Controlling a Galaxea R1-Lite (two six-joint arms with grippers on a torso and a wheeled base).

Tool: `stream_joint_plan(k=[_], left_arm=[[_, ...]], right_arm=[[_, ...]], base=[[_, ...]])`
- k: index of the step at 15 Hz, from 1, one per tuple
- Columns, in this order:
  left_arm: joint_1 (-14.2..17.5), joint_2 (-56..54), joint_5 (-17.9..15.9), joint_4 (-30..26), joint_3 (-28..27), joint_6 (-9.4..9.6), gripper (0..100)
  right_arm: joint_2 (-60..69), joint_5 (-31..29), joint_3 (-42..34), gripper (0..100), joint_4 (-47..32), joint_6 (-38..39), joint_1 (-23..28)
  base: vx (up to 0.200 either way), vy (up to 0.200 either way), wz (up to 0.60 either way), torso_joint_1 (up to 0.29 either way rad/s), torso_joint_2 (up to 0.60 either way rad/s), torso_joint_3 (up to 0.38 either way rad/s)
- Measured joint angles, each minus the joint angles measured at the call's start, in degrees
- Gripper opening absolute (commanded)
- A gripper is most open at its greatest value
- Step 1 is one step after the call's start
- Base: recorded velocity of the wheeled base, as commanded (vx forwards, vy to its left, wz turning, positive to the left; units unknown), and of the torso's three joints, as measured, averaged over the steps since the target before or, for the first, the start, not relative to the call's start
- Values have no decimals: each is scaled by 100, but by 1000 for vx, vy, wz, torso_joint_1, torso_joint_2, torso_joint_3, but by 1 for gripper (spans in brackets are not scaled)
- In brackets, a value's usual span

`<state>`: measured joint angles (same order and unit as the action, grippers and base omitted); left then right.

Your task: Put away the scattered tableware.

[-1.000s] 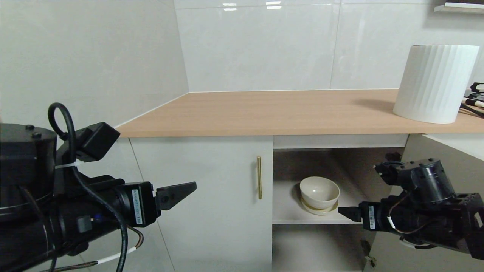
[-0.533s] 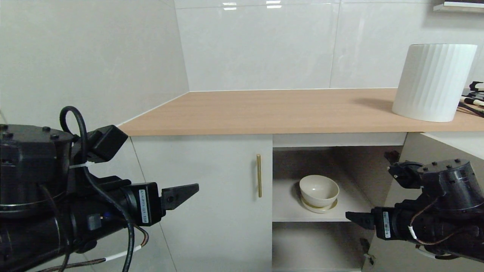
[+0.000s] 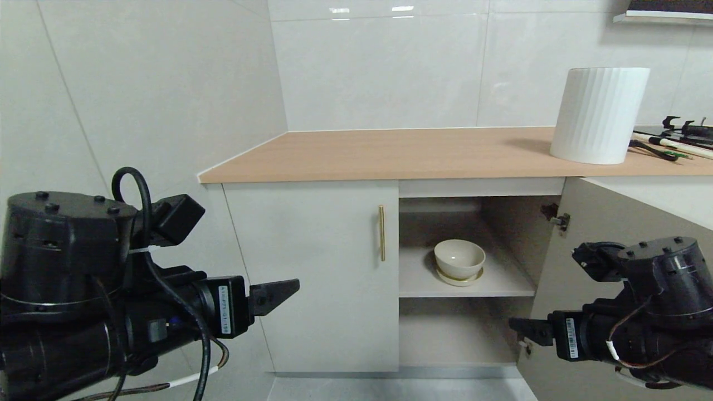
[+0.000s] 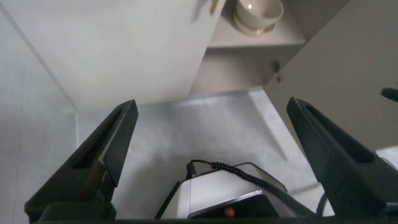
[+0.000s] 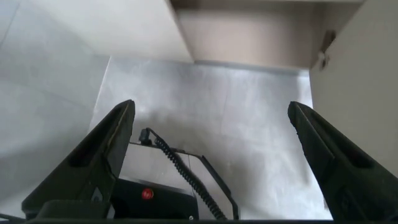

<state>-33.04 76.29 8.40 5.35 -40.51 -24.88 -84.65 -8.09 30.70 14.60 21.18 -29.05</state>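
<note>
Two empty claws, left gripper and right gripper, gaped wide. We backed off; bowl stayed on saucer, shelved. Open cabinet door probably next.

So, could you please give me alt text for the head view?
A cream bowl sits on a small plate on the shelf of an open cabinet under a wooden counter. The left claw and right claw hang open and empty before it. A white ribbed canister stands on the counter.
</note>
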Motion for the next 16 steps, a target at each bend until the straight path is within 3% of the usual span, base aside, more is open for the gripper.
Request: stream_joint_plan(k=[9, 16], left_arm=[[0, 33, -6, -10, 16, 1, 100], [-1, 44, -9, -2, 79, 33, 100]], right_arm=[[-44, 29, -7, 100, -40, 1, -83], [-46, 20, -16, 100, -38, 1, -88]], base=[[-200, 0, 0, 2, 1, 5], [0, 0, 0, 0, 0, 0]])
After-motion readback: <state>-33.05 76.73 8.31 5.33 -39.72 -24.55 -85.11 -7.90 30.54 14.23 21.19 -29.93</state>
